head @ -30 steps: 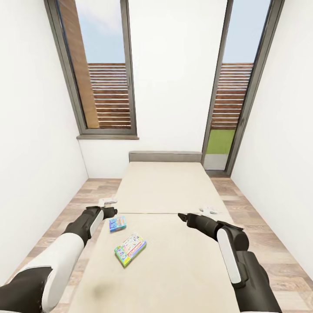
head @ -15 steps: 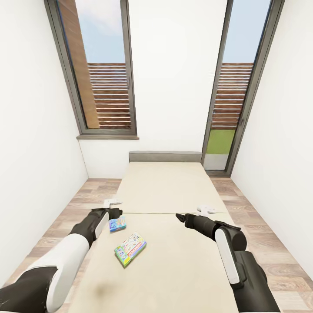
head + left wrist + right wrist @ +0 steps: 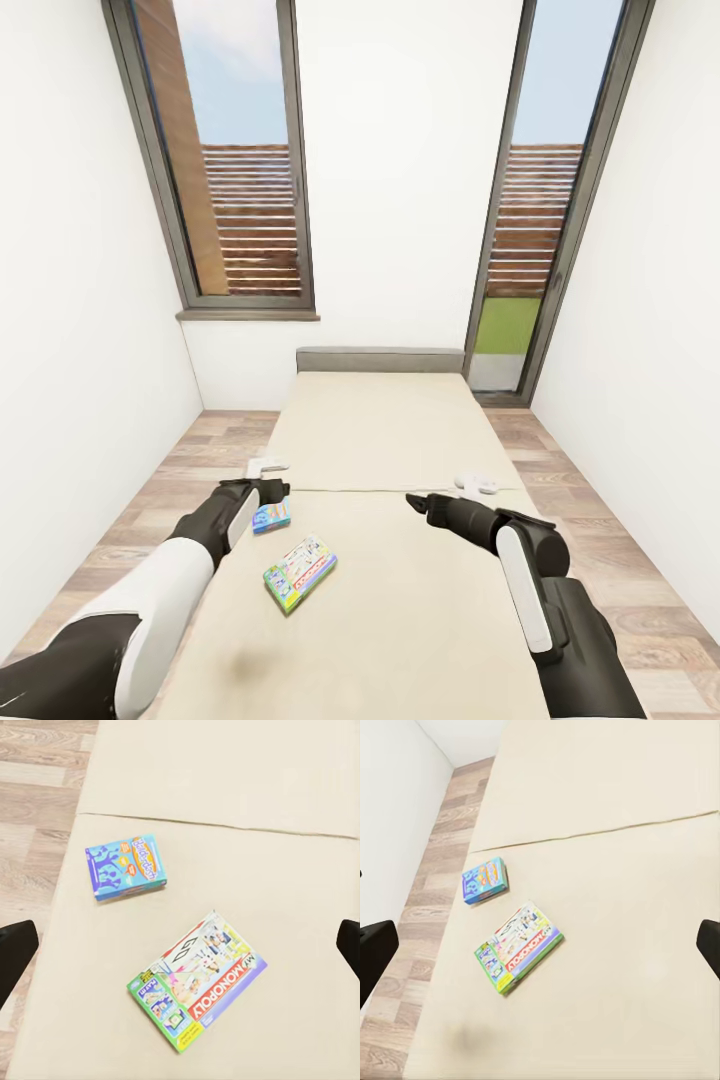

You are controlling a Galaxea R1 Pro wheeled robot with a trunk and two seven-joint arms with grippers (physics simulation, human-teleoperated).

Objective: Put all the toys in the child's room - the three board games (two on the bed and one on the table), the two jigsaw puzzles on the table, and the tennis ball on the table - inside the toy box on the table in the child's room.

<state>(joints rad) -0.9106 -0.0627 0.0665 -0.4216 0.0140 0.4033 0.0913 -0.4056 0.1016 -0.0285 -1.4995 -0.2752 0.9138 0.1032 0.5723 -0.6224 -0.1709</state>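
Mattress of the bed (image 3: 390,560) lies wide and bare to the right of two board games near its left edge. The blue box (image 3: 270,515) lies close to that edge; the larger one (image 3: 299,573), printed "MONOPOLY", lies just inward and apart from it. Plank floor (image 3: 165,480) runs along both sides. The left gripper (image 3: 268,466) hovers by the blue box, the right gripper (image 3: 476,484) over the bare mattress — both with fingers spread apart.
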